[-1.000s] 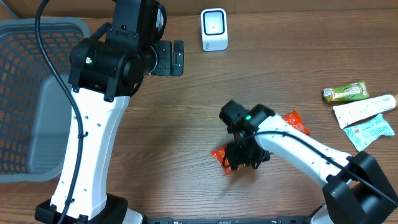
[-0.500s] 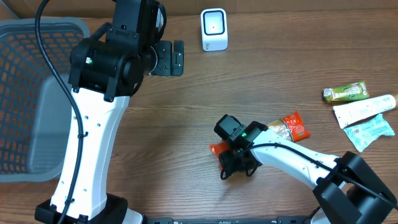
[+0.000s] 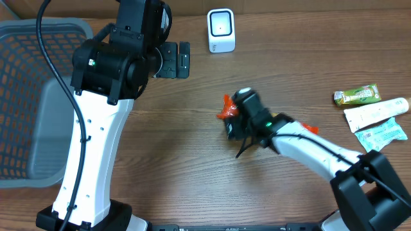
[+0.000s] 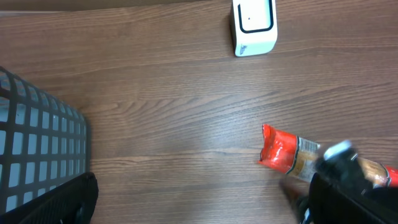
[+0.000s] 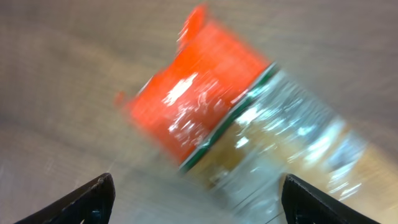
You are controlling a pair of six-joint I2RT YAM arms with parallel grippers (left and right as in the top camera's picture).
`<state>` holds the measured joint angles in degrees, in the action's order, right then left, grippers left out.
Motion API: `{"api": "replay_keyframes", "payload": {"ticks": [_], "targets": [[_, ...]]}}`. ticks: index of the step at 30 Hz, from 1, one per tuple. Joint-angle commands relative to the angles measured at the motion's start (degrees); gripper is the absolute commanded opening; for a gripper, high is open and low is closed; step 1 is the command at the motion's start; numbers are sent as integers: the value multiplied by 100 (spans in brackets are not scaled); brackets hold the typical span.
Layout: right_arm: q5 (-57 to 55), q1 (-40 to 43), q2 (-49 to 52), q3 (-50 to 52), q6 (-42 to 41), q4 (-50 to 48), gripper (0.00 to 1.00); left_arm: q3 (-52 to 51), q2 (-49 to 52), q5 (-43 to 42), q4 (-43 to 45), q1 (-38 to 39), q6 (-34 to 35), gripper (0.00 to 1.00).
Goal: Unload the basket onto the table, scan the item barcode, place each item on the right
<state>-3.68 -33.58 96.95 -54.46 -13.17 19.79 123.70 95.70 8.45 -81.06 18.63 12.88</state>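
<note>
**Snack packet ahead of spread right pincer**

Snack packet [image 5: 205, 106] appears to lie flat mid-table [image 3: 192, 135], well short of the white scanner [image 3: 221, 30]. It has an orange crimped end and a clear, crinkly middle. Judged light, soft, slick film, with crushable contents. Best hold: across the narrow width near the orange end, gentle squeeze. Right gripper [image 5: 196, 196] is spread wide, pinching nothing. The packet sits just ahead of its 2 fingertips, untouched; the view is blurred. Left gripper [image 3: 182, 59] is spread, empty, well apart.
</note>
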Motion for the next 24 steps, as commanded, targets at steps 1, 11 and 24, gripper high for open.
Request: {"api": "replay_keyframes", "payload": {"ticks": [1,11,24], "targets": [[485,535,42,-79,129,-151,86,15,24,55,7,-24,-109,99],[2229,2312,20,-1768,1886,2371,100,15,24,55,7,-24,-109,100],[2225,3467,1189,-1784,3628,3414,92,15,24,55,7,-24,-109,100]]}}
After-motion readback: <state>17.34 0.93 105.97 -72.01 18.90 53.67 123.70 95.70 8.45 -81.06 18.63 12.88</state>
